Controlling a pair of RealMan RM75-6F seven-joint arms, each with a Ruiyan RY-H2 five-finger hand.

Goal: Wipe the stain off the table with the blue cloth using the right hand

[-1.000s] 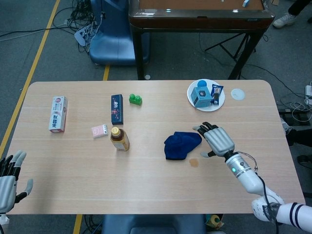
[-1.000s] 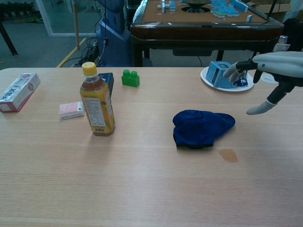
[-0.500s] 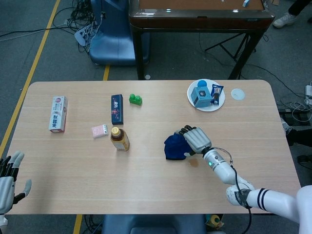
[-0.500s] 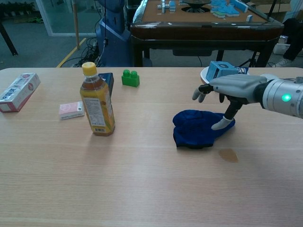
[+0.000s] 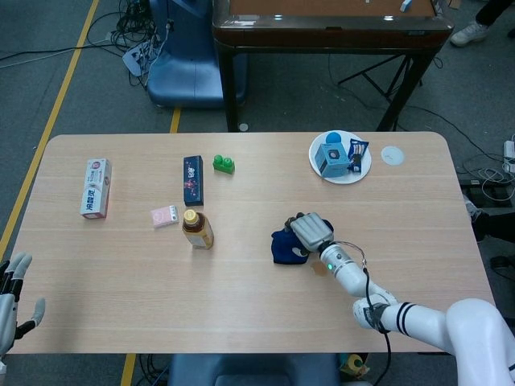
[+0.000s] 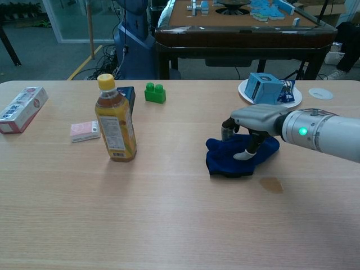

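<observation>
The blue cloth (image 5: 282, 245) (image 6: 225, 162) lies crumpled right of the table's middle. My right hand (image 5: 311, 232) (image 6: 253, 120) is down over its right part, palm down. The fingertips (image 6: 226, 130) touch its far edge and the thumb presses on its top. The cloth is not bunched in a grip. The brown stain (image 6: 272, 184) sits on the wood just in front and right of the cloth; in the head view my right wrist partly covers it. My left hand (image 5: 14, 296) hangs off the table's near left corner, fingers apart, holding nothing.
A tea bottle (image 5: 197, 229) (image 6: 115, 121) stands left of the cloth. A white plate (image 5: 342, 178) with a blue box sits at the back right. A green brick (image 5: 224, 164), a dark box (image 5: 192, 178), a pink packet (image 5: 164, 216) and a toothpaste box (image 5: 96, 187) lie further left.
My right hand moved left from beside the cloth and came down onto it. The cloth and stain have not shifted. The left hand hardly moved in the head view.
</observation>
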